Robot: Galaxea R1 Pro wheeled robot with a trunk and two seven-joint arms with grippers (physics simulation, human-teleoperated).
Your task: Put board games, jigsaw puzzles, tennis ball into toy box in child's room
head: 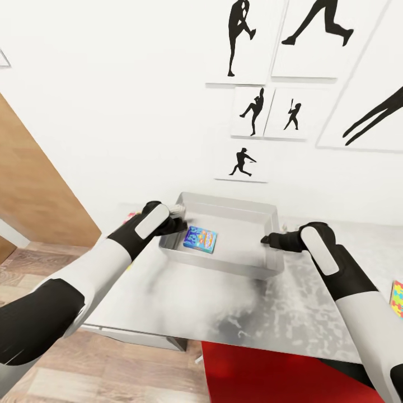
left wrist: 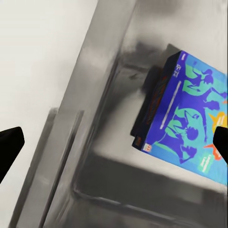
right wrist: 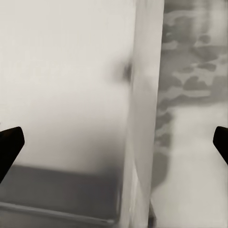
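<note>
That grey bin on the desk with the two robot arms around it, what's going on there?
A two-armed robot is tidying toys into the toy box on the table. One small blue board game already lies flat inside it. The left gripper sits at the box's left wall and the right gripper at its right wall, both with jaws spread and holding nothing. A jigsaw puzzle waits at the table's right edge.

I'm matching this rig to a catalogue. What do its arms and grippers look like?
Both arms alternate glossy white shells with black joint sections. Each forearm ends in a black wrist bearing a white oval panel. The left gripper and right gripper are black, with dark finger tips at the wrist views' edges. No cables or markings are visible.
</note>
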